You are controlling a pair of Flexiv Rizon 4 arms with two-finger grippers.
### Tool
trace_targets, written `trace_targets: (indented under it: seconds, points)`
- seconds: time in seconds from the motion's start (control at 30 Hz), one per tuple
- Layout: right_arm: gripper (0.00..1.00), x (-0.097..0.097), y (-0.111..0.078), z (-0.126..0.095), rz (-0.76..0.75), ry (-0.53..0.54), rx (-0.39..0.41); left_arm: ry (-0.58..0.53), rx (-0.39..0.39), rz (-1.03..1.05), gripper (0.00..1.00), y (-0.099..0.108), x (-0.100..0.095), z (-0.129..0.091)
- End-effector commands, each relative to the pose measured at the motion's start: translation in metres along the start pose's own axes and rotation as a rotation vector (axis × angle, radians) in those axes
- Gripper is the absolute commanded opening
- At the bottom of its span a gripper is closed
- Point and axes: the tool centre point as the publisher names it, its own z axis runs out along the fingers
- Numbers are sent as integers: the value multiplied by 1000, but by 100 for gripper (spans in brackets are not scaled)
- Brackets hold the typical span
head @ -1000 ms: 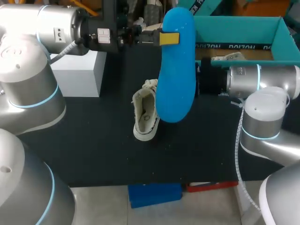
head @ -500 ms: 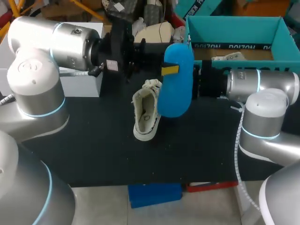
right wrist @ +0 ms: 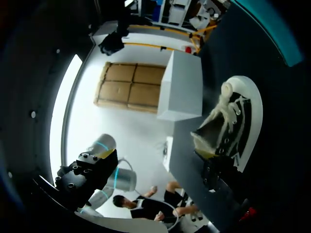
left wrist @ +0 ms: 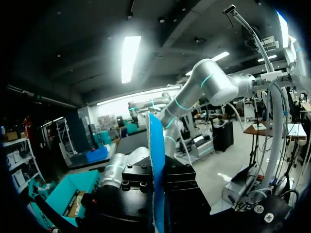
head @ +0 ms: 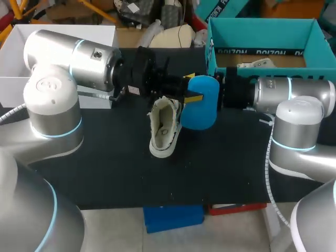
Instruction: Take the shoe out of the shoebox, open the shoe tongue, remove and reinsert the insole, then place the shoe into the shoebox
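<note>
The left tool clamps the blue insole just beside the white shoe lying on the bench. I'd tip the insole's end into the shoe's opening, then slide it in. The right tool is open and empty.

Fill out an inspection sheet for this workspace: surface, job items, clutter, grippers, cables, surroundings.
surface: black table mat, carrying the shoe and boxes.
job's things: white shoe standing on the mat, outside the box; blue insole held beside its opening; teal shoebox open, at the far right.
clutter: white box at the far left.
grippers: left gripper shut on the insole; right gripper behind the insole, open.
cables: pale cable hanging along the right arm.
surroundings: bags and boxes beyond the table, tiled floor in front.
</note>
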Motion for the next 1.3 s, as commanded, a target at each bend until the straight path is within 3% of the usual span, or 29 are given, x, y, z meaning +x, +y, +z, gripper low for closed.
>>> trace_targets:
  seconds: [0.03,0.17,0.3,0.33,0.4,0.57,0.73,0.77,1.3]
  points:
    - [100,0,-1,1,0,-1,-3,-1,-2,2,0,0,-1,1]
    - [100,0,-1,1,0,-1,-3,-1,-2,2,0,0,-1,1]
    - [100,0,-1,1,0,-1,-3,-22,-93,263,0,-1,29,7]
    - [100,0,-1,1,0,-1,-3,-20,-76,292,0,2,32,7]
    - [100,0,-1,1,0,-1,-3,-39,-161,434,0,6,39,7]
    - [100,0,-1,1,0,-1,-3,-87,-226,627,0,20,45,3]
    - [100,0,-1,1,0,-1,-3,-120,-317,813,0,47,49,2]
    - [100,0,-1,1,0,-1,-3,-106,-322,817,0,54,50,3]
    - [100,0,-1,1,0,-1,-3,-106,-322,817,0,54,50,3]
